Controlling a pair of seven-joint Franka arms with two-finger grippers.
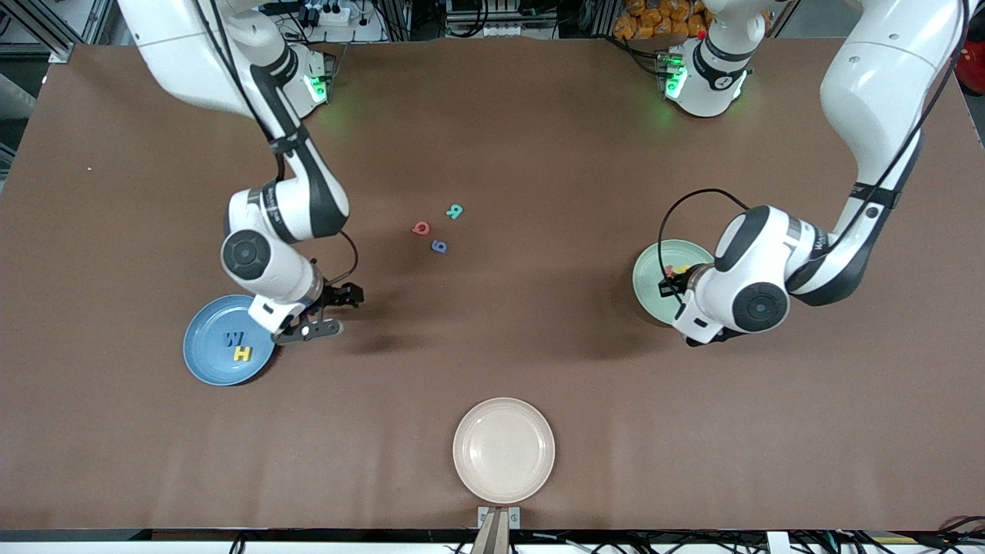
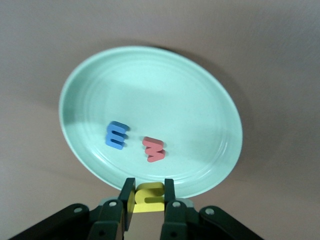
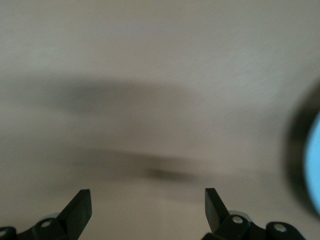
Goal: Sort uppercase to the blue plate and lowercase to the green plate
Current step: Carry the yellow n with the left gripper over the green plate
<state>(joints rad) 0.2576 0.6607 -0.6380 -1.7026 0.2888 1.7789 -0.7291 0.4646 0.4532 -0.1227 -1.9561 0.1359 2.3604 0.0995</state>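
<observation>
Front view: left gripper [image 1: 668, 283] over the green plate [image 1: 654, 265], right gripper [image 1: 332, 312] beside the blue plate [image 1: 206, 355]; left wrist view: fingers clamped on yellow h [image 2: 148, 196], release presumably due next; right wrist view: fingers [image 3: 80, 209] apart, empty.

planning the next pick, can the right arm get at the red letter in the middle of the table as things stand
Probably yes. The right gripper is open and empty beside the blue plate, and bare table lies between it and the red letter; the left gripper is over the green plate.
</observation>
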